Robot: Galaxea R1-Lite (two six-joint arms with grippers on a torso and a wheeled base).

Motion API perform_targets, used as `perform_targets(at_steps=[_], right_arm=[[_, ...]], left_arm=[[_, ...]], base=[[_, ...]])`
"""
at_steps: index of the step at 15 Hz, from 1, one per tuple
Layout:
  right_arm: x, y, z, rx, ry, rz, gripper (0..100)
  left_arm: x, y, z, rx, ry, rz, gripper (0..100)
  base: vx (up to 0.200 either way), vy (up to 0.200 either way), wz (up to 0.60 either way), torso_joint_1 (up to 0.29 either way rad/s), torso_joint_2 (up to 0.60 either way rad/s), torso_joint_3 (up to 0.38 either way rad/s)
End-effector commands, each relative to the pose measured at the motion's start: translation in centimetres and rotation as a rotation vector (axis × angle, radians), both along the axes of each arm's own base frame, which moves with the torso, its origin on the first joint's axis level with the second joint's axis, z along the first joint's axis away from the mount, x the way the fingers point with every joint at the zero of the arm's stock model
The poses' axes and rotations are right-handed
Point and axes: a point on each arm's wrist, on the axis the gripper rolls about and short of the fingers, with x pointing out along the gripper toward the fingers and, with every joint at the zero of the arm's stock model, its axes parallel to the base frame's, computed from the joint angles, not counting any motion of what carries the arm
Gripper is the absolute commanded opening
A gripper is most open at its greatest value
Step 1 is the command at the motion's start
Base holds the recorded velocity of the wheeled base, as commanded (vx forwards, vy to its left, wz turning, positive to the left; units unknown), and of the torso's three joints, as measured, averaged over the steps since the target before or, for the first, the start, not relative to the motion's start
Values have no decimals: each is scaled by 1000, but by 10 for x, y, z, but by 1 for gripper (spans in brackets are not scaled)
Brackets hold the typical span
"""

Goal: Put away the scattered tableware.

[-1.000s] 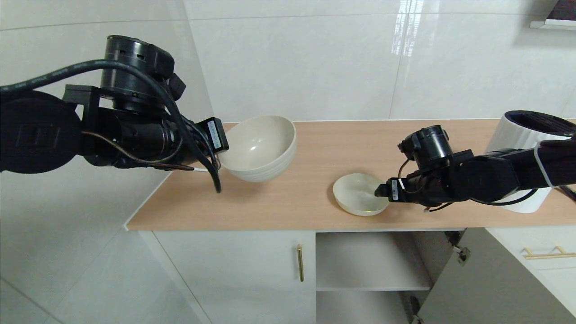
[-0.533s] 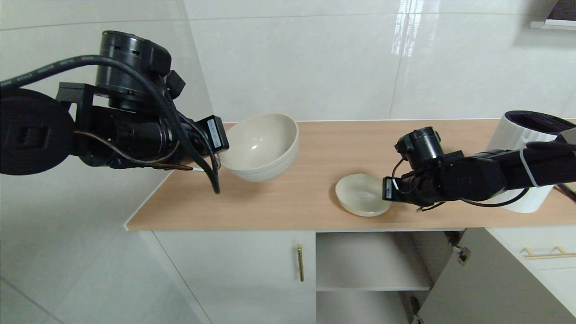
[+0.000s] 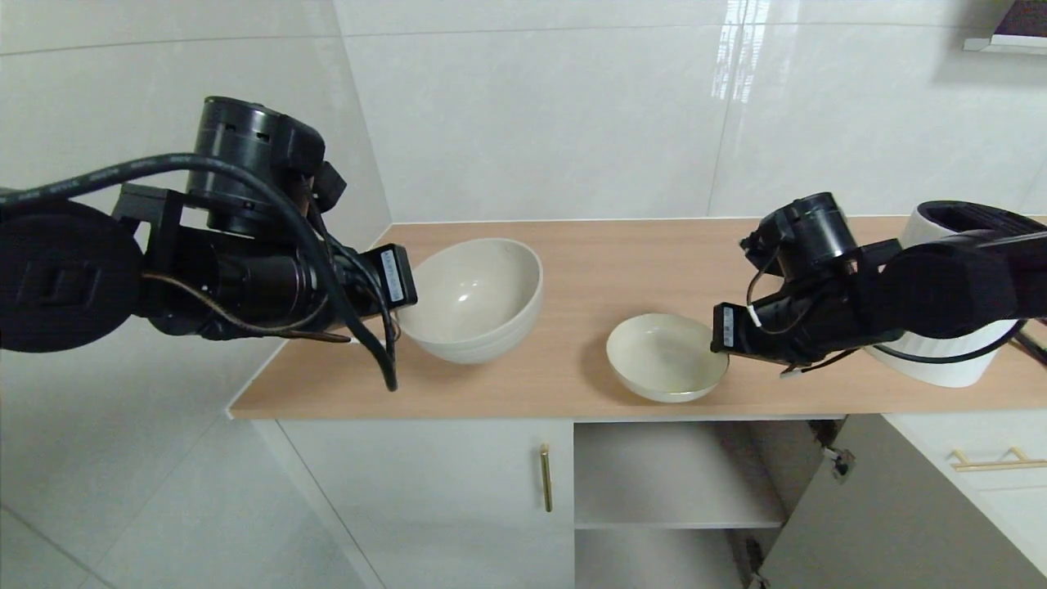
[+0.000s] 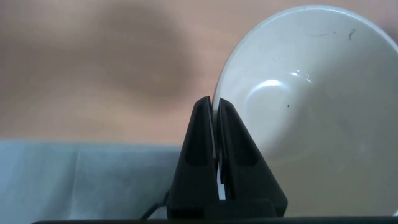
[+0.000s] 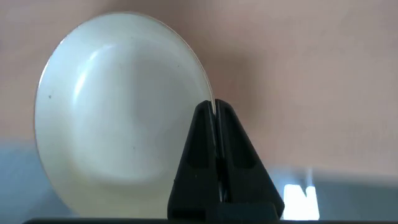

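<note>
CHANGE: left hand [image 3: 399, 282], pinching the large cream round bowl's [image 3: 478, 298] rim, is lowering it over the wooden worktop [image 3: 572, 262] | right hand [image 3: 721, 339], pinching the small cream shallow dish's [image 3: 664, 357] rim, is raising and levelling it | MEANING: both pieces are gripped, likely heading for the open white cupboard shelf [image 3: 662, 491].

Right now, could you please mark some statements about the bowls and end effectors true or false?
1. The left end effector is shut on the large bowl's rim. True.
2. The right end effector hangs open beside the small bowl. False: it is shut on that bowl's rim.
3. A cupboard compartment below the counter stands open. True.
4. The small bowl is nested inside the large bowl. False: they are apart, side by side.
</note>
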Motion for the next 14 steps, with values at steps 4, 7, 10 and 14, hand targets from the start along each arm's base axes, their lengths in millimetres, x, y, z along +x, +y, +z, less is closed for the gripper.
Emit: perform_targets(at_steps=[4,7,10,14], right_arm=[[-68,-26,57,44,-1,30,0],[-95,-35,54,55,22,29,0],[-105,-38,58,70,4,40,0],[-101,-36,44,46,52,43,0]], left_arm=[[-35,10,-26,25,49,-19,0],[-55,12,-34,19,30,-42,0],[-56,13,-36,22,30,-38,0],[-56,13,-38,25,39,-39,0]], base=[[0,0,0,0,0,0],[0,0,0,0,0,0],[-133,0,0,0,0,2],[-50,0,0,2,1,-1]])
